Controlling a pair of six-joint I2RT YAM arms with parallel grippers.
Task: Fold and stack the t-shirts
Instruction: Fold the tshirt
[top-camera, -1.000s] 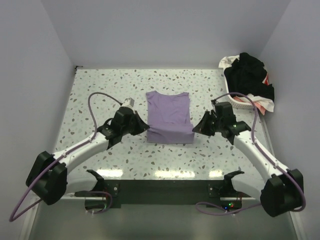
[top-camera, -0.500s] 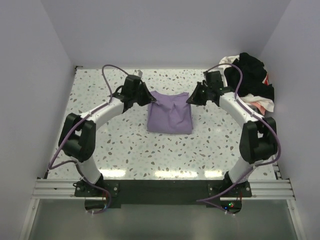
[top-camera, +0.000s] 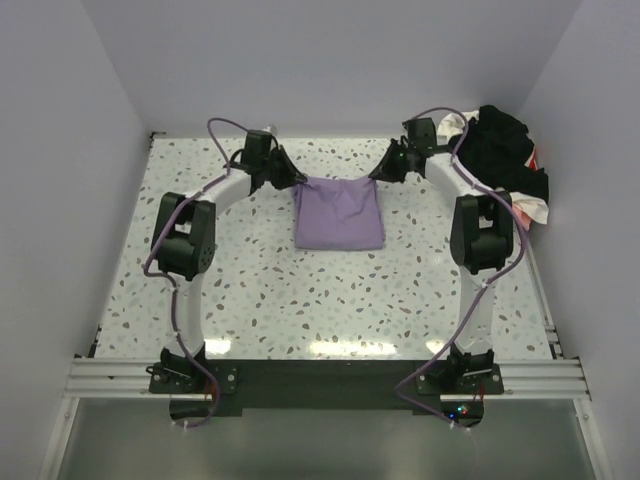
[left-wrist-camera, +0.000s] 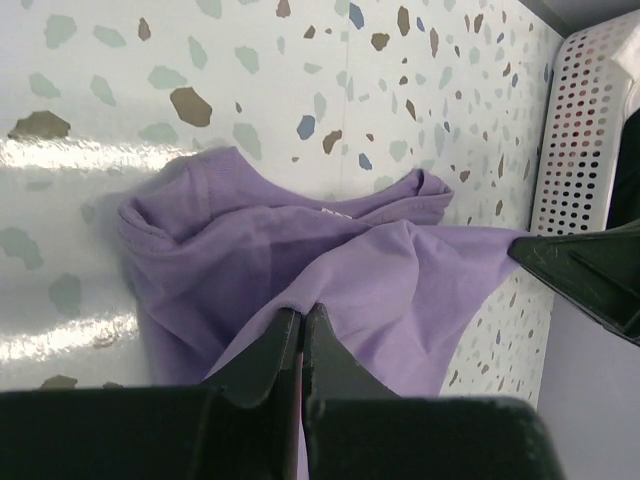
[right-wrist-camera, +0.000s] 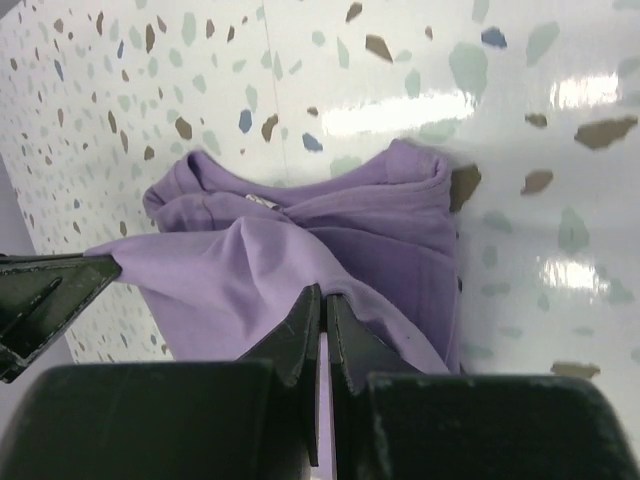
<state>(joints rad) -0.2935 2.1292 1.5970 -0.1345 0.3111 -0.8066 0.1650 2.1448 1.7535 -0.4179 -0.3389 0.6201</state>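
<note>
The lilac t-shirt (top-camera: 338, 215) lies folded on the speckled table, in the far middle of the top view. My left gripper (top-camera: 297, 182) is shut on its far left corner and my right gripper (top-camera: 376, 176) on its far right corner, with the top layer stretched between them. In the left wrist view the closed jaws (left-wrist-camera: 301, 312) pinch the lilac cloth (left-wrist-camera: 330, 250). In the right wrist view the closed jaws (right-wrist-camera: 323, 292) pinch the same cloth (right-wrist-camera: 380, 225). Black t-shirts (top-camera: 505, 150) are piled with white and red cloth at the far right.
A white perforated basket (left-wrist-camera: 580, 120) holding the piled clothes stands against the right wall, just behind the right arm. Walls enclose the table on three sides. Both arms reach far out, elbows raised over the table's left and right parts.
Both grippers have carried the shirt's near edge from the middle of the table to its far edge, folding it in half. The arms now stretch toward the back wall.
</note>
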